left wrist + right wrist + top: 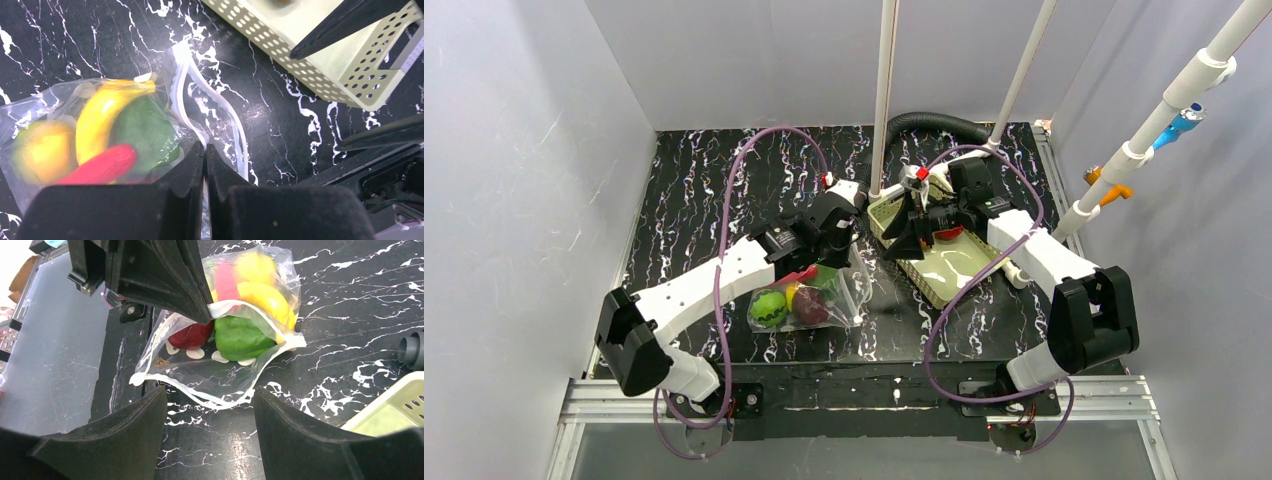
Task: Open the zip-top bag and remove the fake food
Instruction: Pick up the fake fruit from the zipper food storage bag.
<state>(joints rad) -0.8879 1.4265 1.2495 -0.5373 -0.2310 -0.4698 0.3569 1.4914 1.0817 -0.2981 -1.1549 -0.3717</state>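
The zip-top bag (220,375) lies on the black marbled table with its mouth gaping towards my right gripper. My left gripper (205,146) is shut on the bag's upper lip and holds it up off the lower lip (200,397). The fake food is inside the bag: a yellow banana (100,117), a red chili (102,165), a green piece (240,337) and a dark red fruit (192,335). My right gripper (210,392) stands open just in front of the mouth, nothing between its fingers. From above, the bag (852,295) sits under the left gripper (849,240).
A pale green slotted basket (944,270) stands right of the bag, under the right arm, and its corner (320,55) is close to the bag's mouth. A grey hose end (412,350) lies near the basket. White poles (884,100) rise at the back.
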